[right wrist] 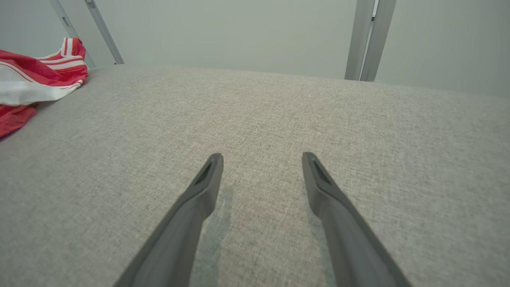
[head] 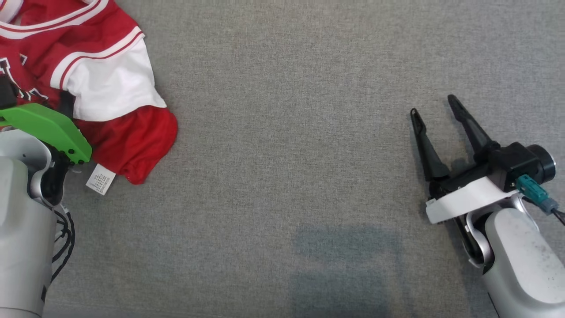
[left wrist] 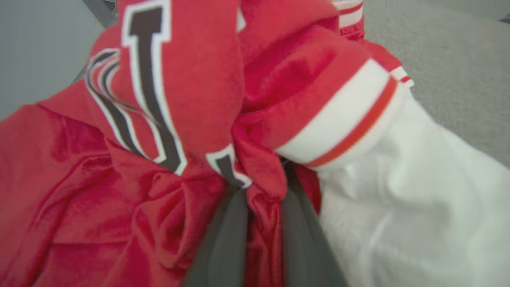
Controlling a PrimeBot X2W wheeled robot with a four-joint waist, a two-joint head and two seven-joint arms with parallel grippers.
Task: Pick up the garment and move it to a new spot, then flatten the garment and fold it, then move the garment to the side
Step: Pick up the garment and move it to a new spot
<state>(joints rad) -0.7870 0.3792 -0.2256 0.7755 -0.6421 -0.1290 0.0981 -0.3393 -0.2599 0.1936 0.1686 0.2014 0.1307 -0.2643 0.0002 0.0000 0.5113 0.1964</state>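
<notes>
A grey woven surface point(head: 287, 132) carries a crumpled red-and-white garment point(head: 110, 84); a white tag point(head: 100, 179) lies flat at the garment's near edge.

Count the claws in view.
2. Left claw at the robot's left, shut on the red-and-white garment; right claw at the head view's lower right, open, over the gray surface.
</notes>
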